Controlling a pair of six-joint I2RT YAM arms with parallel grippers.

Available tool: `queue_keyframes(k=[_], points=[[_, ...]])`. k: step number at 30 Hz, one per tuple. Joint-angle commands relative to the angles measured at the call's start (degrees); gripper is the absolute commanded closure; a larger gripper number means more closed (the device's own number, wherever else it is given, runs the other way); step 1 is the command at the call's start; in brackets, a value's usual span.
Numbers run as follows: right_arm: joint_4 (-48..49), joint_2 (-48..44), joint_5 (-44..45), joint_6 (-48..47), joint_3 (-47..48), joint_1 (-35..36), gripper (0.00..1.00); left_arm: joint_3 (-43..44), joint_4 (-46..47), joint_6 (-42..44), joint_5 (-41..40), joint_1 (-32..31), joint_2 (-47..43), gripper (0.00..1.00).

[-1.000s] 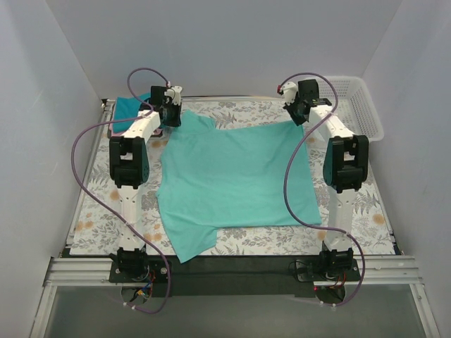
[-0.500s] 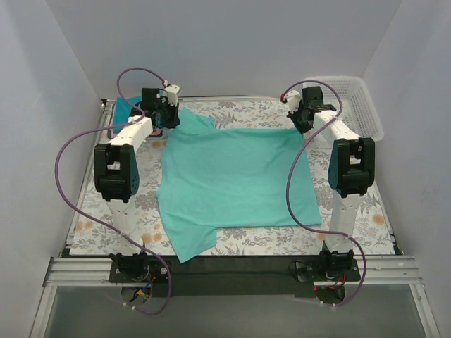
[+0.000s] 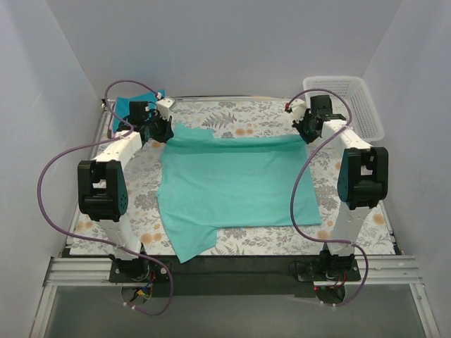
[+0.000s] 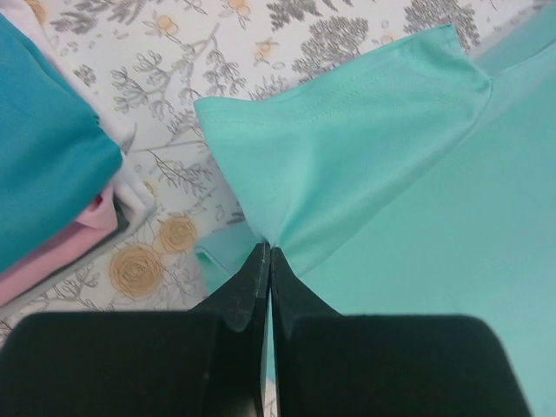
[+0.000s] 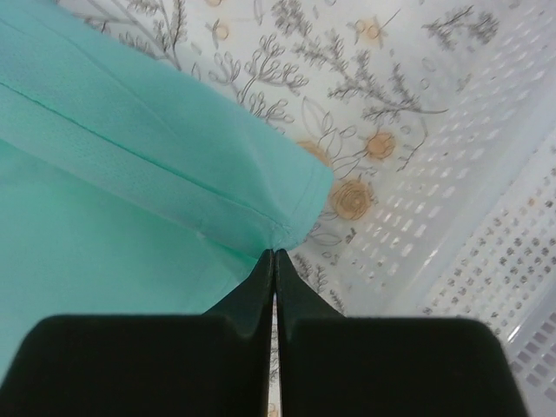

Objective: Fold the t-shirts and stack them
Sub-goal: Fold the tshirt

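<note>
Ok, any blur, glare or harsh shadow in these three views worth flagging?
Top external: even, diffuse light, only soft shadows, the sea-green cloth t-shirt sharp. Left wrist: the left gripper is soft up close, stitching beyond crisp. Right wrist: the right gripper likewise soft; the white plastic mesh basket looks washed out.

The floral table (image 3: 239, 116) carries a green shirt (image 3: 232, 186) spread across its middle. A folded stack (image 3: 131, 105) sits at the far left corner, and a white basket (image 3: 363, 105) at the far right.
</note>
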Motion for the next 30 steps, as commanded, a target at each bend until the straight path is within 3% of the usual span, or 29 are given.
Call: queue_keyframes(k=[1,10,28,29,30], points=[[2.28,-3.13,-1.24,-2.17,-4.06,-0.55,0.99,-2.78,-0.16,2.79,2.80,0.17,-4.90,1.00],[4.65,-4.37,-0.71,-4.20,-9.35,-0.56,0.99,-11.48,-1.39,4.11,4.56,0.17,-10.17,1.00],[0.09,-5.51,-2.64,-8.32,-12.78,-0.56,0.99,-15.35,-5.34,7.27,5.35,-0.35,-9.04,1.00],[-0.35,-5.42,-2.47,-8.50,-12.78,-0.56,0.94,-15.44,-5.78,7.71,5.27,-0.44,-8.78,1.00],[-1.49,-5.34,-2.30,-8.50,-12.61,-0.47,0.83,-14.57,-7.79,7.98,4.92,-0.44,-8.51,0.98]])
